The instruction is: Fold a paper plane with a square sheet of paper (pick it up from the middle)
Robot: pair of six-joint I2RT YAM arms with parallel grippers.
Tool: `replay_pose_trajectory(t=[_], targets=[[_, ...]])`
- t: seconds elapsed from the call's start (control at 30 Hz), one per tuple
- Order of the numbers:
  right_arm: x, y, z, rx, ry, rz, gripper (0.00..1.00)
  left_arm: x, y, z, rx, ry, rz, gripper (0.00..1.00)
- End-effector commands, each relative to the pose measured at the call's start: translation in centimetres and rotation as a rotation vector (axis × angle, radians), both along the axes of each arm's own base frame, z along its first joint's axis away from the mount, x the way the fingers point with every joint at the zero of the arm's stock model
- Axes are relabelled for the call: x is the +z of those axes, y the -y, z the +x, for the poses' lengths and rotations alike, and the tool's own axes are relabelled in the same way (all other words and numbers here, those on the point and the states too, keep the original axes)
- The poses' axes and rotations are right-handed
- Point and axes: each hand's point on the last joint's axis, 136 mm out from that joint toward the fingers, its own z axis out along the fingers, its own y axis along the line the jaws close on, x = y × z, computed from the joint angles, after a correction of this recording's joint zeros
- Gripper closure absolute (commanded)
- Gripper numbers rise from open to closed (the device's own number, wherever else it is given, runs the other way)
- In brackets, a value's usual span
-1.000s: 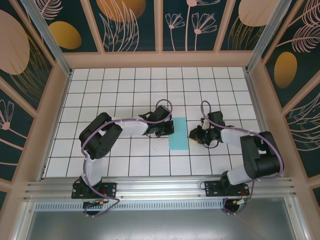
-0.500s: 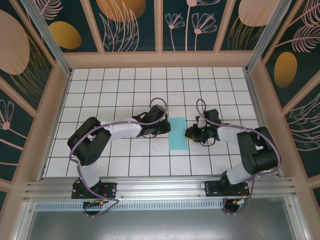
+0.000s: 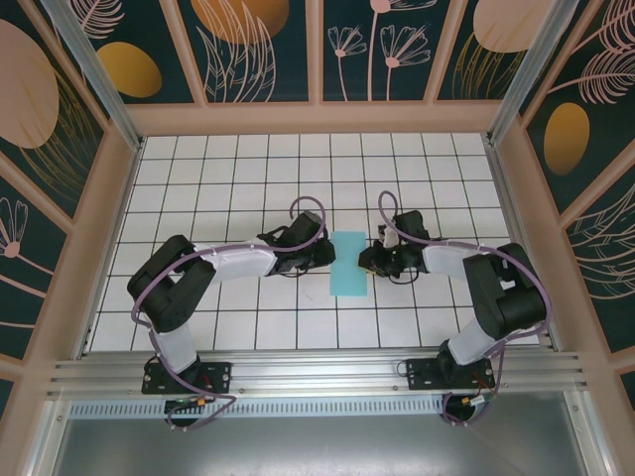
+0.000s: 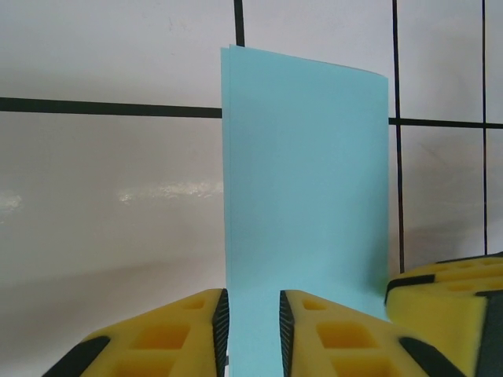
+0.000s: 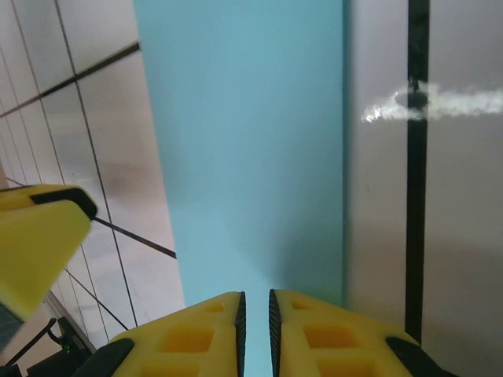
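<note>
Here, the white-tiled table (image 3: 198,178) is seen spread out around the sheet of paper (image 3: 348,264). The sheet is laid flat near the table's middle as a narrow turquoise rectangle, and a doubled edge is shown at one corner in the left wrist view. The left arm (image 3: 223,263) is stretched in toward the sheet's left long edge and the right arm (image 3: 476,273) toward its right long edge, so the sheet is flanked on both sides. The left gripper (image 4: 254,306) is placed at the sheet's left edge. Its yellow pads are parted by a small gap, wider than the sheet is thick, and turquoise is seen through it. The right gripper (image 5: 256,306) is placed at the opposite edge, its pads drawn almost together with only a thin slit between them. The sheet is not pinched there.
</note>
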Motion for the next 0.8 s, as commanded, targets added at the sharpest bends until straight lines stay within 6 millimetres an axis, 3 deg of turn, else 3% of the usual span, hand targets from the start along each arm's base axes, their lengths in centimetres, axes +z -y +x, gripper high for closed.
replay_pose_trajectory(t=[0.0,0.13,0.33,0.77], targets=[[1.4,1.1,1.0,-0.040,0.045,-0.044,0.79,0.8,0.1,0.0,0.014,0.009,-0.032,0.71],[0.7,2.1,0.4,-0.053,0.029,-0.097,0.79,1.3,1.0,-1.5,-0.052,-0.047,-0.084,0.68],[0.0,2.0,-0.9,-0.042,0.004,-0.076,0.78,-0.8,-0.7,-4.3,-0.054,-0.125,-0.093,0.65],[0.2,1.0,-2.3,-0.012,-0.014,-0.008,0.78,-1.1,0.0,-4.6,-0.063,-0.151,-0.130,0.62]])
